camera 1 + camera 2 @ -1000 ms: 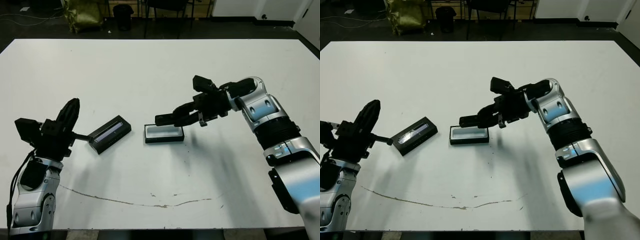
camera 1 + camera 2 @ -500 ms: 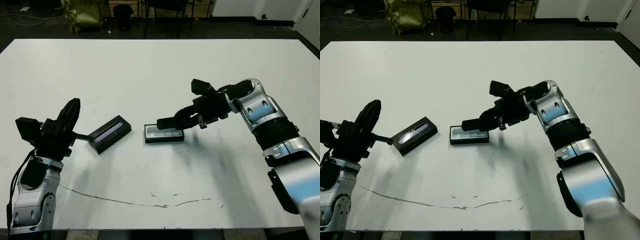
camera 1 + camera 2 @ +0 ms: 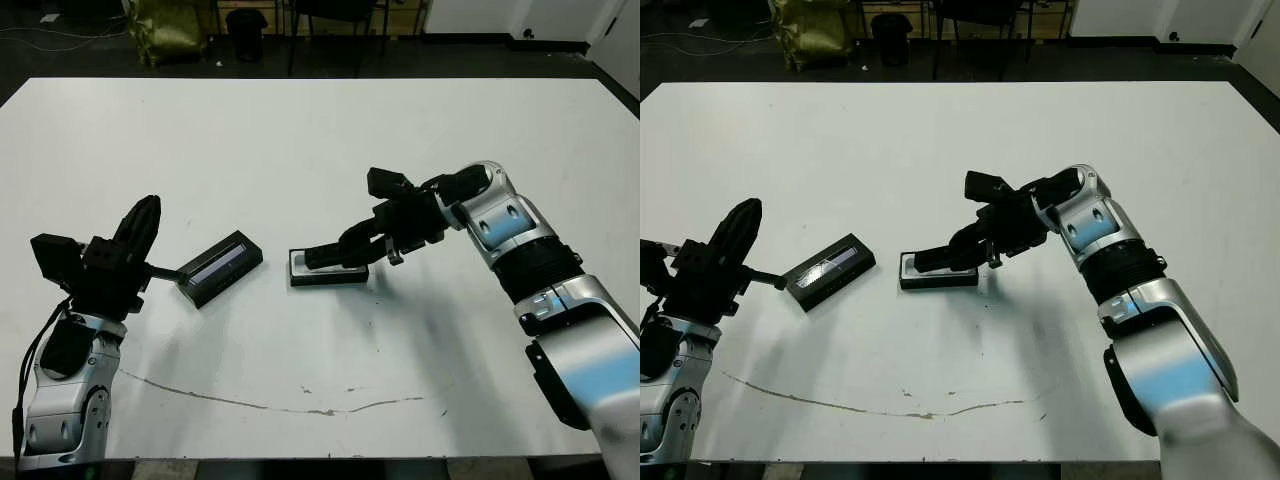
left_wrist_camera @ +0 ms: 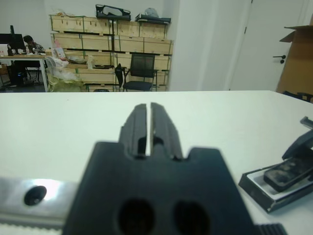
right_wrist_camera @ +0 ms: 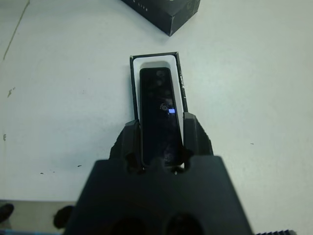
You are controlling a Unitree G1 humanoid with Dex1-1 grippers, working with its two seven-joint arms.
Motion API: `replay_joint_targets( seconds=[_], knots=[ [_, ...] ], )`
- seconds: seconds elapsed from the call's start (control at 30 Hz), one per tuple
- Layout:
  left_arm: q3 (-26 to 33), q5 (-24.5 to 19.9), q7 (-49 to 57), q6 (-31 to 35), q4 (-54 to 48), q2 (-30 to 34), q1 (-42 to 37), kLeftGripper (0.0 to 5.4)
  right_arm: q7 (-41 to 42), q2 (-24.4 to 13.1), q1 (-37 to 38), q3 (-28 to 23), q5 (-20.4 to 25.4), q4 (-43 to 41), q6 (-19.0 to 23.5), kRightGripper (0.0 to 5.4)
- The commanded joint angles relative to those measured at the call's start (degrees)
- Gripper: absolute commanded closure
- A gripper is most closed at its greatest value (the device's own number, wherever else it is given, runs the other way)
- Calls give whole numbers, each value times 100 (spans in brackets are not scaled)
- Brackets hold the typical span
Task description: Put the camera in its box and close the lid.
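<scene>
my right pincer (image 5: 160, 139) gripped the camera (image 5: 157, 111) by one end, holding it over the open box (image 3: 328, 267) on the desk (image 3: 320, 140). my left pincer (image 4: 146, 128) was nearly closed and empty; the lid (image 3: 220, 267) lay between it and the box.

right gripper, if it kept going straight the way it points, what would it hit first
The right gripper holds the camera lengthwise over the box. Going straight on, the camera's far end would probably meet the box's white floor or far wall first, though depth is hard to judge.
</scene>
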Motion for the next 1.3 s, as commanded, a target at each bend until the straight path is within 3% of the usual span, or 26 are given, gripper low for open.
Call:
replay_joint_targets(
  seconds=[0.03,0.43,1.07,1.3],
  knots=[
    [-28,63,34,105,35,23,84,540,16,79,-5,77,-52,14,46,476],
    [-28,10,51,178,-34,8,123,540,-116,224,-10,61,-111,294,-135,476],
    [-46,70,123,193,-62,-1,147,540,-109,487,3,58,-87,459,-65,476],
    [-50,93,117,183,-82,-1,163,540,-168,542,72,154,-185,410,-284,476]
  ],
)
